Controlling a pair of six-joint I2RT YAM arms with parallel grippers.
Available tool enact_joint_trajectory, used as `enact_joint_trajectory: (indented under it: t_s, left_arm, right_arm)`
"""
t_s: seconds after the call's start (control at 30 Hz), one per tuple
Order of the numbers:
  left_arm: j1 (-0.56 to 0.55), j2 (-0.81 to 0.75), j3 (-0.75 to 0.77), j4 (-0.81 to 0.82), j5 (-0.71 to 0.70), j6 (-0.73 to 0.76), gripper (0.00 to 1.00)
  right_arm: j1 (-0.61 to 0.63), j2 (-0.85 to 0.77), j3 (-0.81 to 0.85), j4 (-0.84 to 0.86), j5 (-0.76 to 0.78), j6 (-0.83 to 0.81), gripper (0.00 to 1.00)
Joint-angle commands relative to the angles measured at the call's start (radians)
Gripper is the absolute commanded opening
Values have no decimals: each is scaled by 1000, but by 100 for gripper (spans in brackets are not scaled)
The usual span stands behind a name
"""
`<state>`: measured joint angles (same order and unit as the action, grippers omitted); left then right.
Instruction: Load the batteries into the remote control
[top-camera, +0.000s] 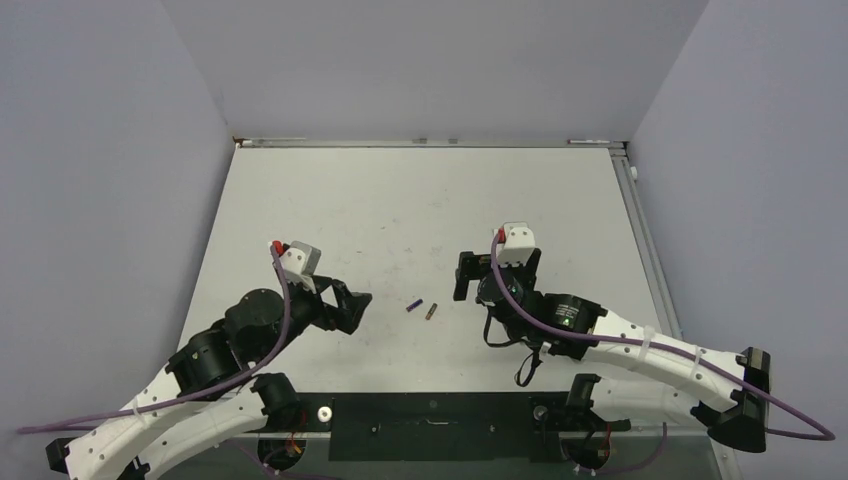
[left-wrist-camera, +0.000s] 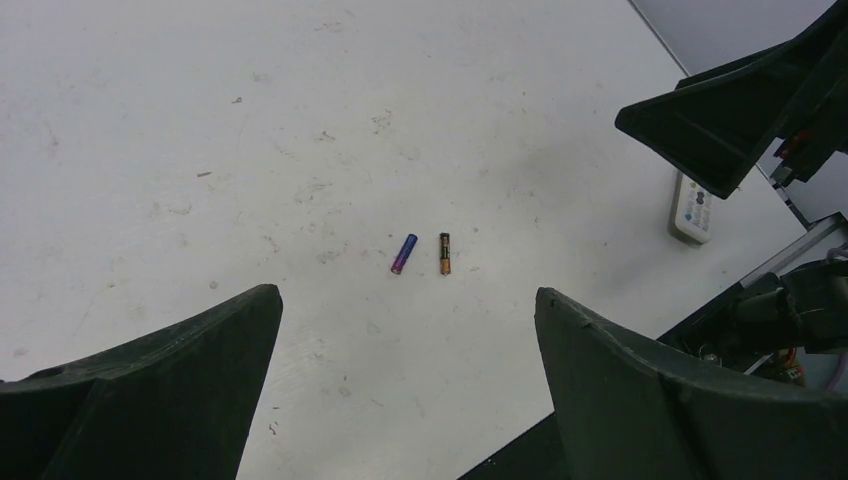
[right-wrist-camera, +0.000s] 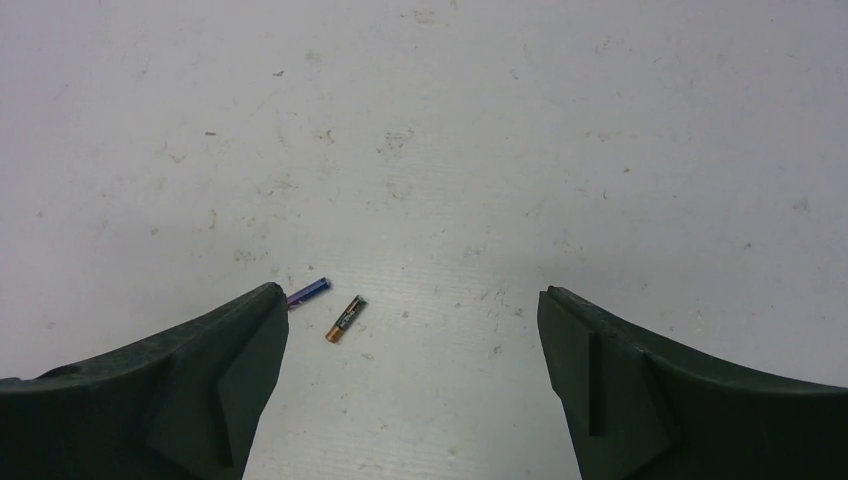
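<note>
Purple-blue battery (left-wrist-camera: 404, 254) and gold battery (left-wrist-camera: 445, 254) lie loose, nothing loaded into our remote control (left-wrist-camera: 692, 210); left gripper (left-wrist-camera: 405, 293) and right gripper (right-wrist-camera: 410, 292) gape empty.

Purple battery (left-wrist-camera: 404, 254) beside gold battery (left-wrist-camera: 445, 254), remote (left-wrist-camera: 692, 210) apart.

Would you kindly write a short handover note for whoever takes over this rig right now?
Left tool: open, empty, above the table.
Right tool: open, empty, well above the table.
Purple-blue battery and brownish-gold battery: lying side by side, not touching, on the table between the two tools.
Remote control: on the table near the right tool, button side up; seen only in the left wrist view.
Done: nothing loaded yet.
Left: probably turn the remote over to reach its back, then pick up and seat both batteries.
</note>
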<state>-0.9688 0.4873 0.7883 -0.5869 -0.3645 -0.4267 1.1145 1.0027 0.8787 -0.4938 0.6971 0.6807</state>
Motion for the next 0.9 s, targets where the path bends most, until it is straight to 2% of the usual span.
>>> enact_joint_trajectory:
  t_s: [0.0,0.17,0.5,0.63,0.87]
  left_arm:
    - [-2,16,1,3,-19,18,96]
    - [-2,68,13,-20,-9,11,96]
    - [-1,139,28,-44,11,9,96]
    - [-1,148,31,-49,16,10,96]
    - [-2,140,31,-54,19,8,96]
  right_arm:
    - [8,-44,-1,-9,-2,33,95]
    - [7,-84,-22,-13,-2,22,95]
    - [1,-84,20,-288,101,161,98]
    - [-18,-77,22,-370,106,254,97]
    - [-211,-86,-17,-405,-41,268,95]
